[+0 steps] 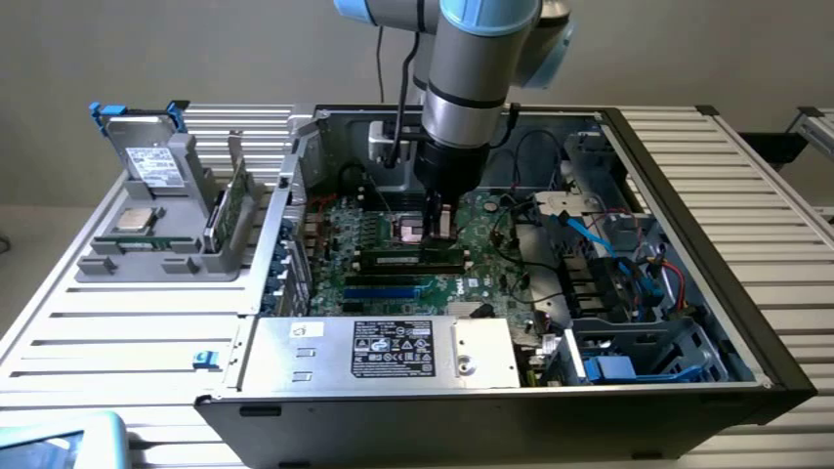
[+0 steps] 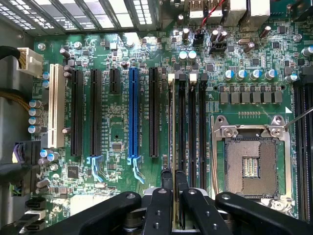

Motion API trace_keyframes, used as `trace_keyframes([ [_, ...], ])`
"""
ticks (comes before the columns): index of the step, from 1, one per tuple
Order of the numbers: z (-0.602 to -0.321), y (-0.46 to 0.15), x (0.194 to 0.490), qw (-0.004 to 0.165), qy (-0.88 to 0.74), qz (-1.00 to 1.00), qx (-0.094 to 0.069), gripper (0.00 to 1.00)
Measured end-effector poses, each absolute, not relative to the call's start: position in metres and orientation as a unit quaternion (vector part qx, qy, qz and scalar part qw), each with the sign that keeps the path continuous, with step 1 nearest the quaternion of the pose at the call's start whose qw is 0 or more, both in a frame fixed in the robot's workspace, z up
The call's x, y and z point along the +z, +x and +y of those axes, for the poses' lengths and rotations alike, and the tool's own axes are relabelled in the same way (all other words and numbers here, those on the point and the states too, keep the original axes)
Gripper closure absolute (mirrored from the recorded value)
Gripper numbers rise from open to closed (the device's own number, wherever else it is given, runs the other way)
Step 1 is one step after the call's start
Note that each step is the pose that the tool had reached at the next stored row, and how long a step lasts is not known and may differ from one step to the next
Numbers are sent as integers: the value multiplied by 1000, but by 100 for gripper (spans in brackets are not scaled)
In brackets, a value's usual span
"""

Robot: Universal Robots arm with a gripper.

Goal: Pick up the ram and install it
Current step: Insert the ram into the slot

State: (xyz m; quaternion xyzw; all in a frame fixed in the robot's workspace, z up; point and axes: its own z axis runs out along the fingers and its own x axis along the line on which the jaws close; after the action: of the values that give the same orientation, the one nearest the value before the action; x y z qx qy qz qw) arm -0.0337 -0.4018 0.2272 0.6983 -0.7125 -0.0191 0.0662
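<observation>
The arm reaches down into the open computer case (image 1: 690, 186), which lies on its side on the slatted surface (image 1: 117, 332). The gripper (image 1: 439, 234) hangs just over the motherboard (image 2: 117, 54), beside the empty processor socket (image 2: 252, 164). In the wrist view the gripper (image 2: 174, 174) is narrow, its two black fingers (image 2: 166, 183) pinched on the ram (image 2: 172, 137). The ram is seen edge-on as a thin strip that runs along the outermost of four black memory slots. This is the slot nearest the long black expansion slot (image 2: 154, 112) and farthest from the socket. The ram lines up with that slot and reaches toward its white end latch (image 2: 171, 77); whether it is pressed fully home I cannot tell. Further across the board lie a blue slot (image 2: 132, 112) and a white slot (image 2: 56, 105). Outside the case, on the exterior view's left, a grey tray (image 1: 131, 266) carries a square silver processor chip (image 1: 135, 219), a grey drive with a white label (image 1: 159, 166) and a green board (image 1: 225, 220) standing on edge.
</observation>
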Motion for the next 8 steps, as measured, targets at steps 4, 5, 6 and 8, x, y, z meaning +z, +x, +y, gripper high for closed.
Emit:
trace_keyframes([
  [4, -402, -34, 226, 66, 698, -712, -19, 85],
  [5, -402, -34, 226, 66, 698, -712, -19, 85],
  [6, -402, -34, 225, 66, 698, -712, -19, 85],
  [8, -401, -34, 224, 66, 698, -713, -19, 85],
])
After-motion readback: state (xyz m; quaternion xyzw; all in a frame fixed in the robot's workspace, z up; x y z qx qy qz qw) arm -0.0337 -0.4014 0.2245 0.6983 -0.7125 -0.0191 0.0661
